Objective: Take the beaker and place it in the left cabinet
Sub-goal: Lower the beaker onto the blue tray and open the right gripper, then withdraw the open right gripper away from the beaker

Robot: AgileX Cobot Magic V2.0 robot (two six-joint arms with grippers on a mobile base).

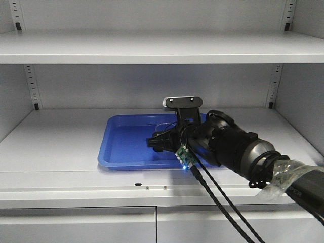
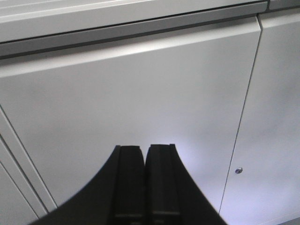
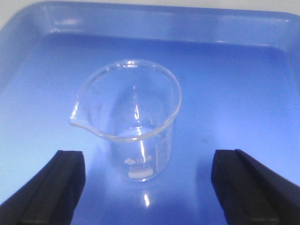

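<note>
The beaker (image 3: pixel 136 122), clear glass with a pouring lip at its left, stands upright in a blue tray (image 3: pixel 234 70). My right gripper (image 3: pixel 147 161) is open, one finger on each side of the beaker and slightly short of it, not touching. In the front view the right gripper (image 1: pixel 156 143) reaches over the blue tray (image 1: pixel 121 147) on the open worktop above the lower cabinets (image 1: pixel 61 136); the beaker is barely visible there. My left gripper (image 2: pixel 145 149) is shut and empty, facing a lower cabinet door (image 2: pixel 140 89).
An upper shelf (image 1: pixel 152 50) runs above the tray. Slotted uprights (image 1: pixel 33 86) stand at the back corners. Two black cables (image 1: pixel 223 207) hang from the right arm across the worktop's front edge. A door seam with a screw (image 2: pixel 239 170) is right of the left gripper.
</note>
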